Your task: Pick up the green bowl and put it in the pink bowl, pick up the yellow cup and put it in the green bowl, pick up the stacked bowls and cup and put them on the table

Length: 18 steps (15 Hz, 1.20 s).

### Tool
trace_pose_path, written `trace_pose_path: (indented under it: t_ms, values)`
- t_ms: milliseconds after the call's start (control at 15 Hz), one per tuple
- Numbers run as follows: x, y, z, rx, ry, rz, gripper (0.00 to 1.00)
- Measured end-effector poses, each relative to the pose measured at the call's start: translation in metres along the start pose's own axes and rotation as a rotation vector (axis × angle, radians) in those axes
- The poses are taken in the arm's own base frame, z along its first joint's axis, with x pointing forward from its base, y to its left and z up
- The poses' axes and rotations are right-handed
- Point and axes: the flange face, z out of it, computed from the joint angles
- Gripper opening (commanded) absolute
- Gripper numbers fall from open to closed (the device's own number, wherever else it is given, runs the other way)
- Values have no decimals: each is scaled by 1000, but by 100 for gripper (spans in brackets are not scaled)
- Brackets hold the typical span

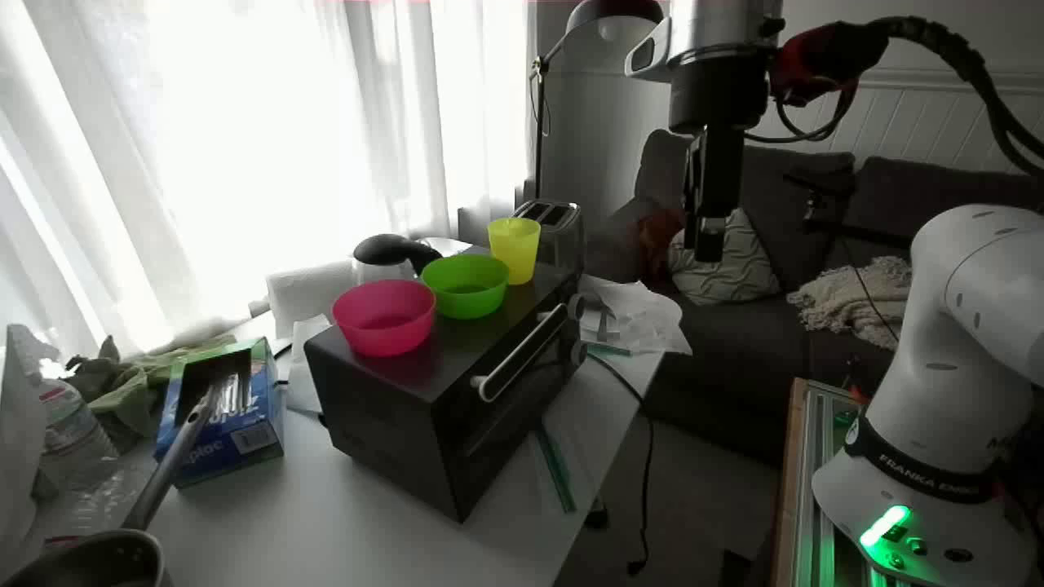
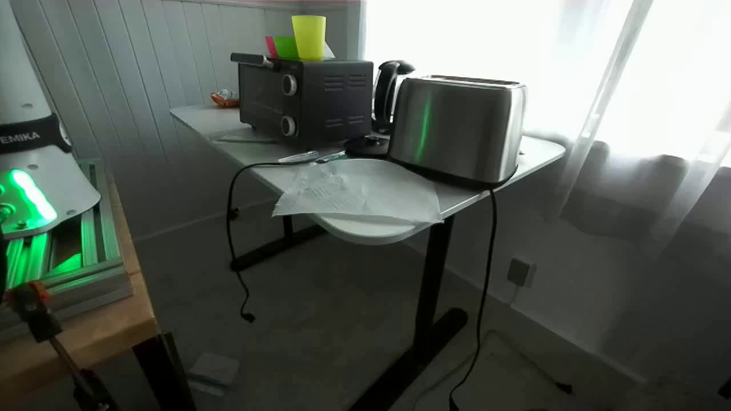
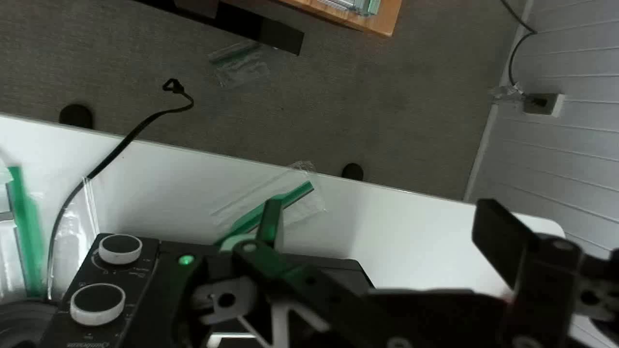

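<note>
The pink bowl (image 1: 383,330), green bowl (image 1: 465,302) and yellow cup (image 1: 515,253) stand upright in a row on top of the black oven (image 1: 383,432). In an exterior view the yellow cup (image 2: 309,37) stands in front, partly covering the green bowl (image 2: 285,48) and pink bowl (image 2: 270,47). The bowls and cup do not show in the wrist view. My gripper (image 1: 706,236) is raised and apart from them, to the right of the cup. In the wrist view my gripper (image 3: 383,232) has its fingers wide apart with nothing between them. The white table (image 1: 326,522) carries the oven.
A steel toaster (image 2: 457,131) and a black-handled kettle (image 1: 391,253) stand beside the oven. The oven's front handle (image 1: 522,355) sticks out. A saucepan (image 1: 90,562) and a blue box (image 1: 220,440) are on the table. A black cord (image 1: 644,456) hangs over its edge.
</note>
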Motion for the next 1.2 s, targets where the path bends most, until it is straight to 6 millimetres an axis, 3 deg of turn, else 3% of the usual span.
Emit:
trace_pose_path:
  t_ms: [933,1200]
  values:
    - [0,0,0,-1,1,1,100]
    - [17,-20,-6,-42,29,-12,100]
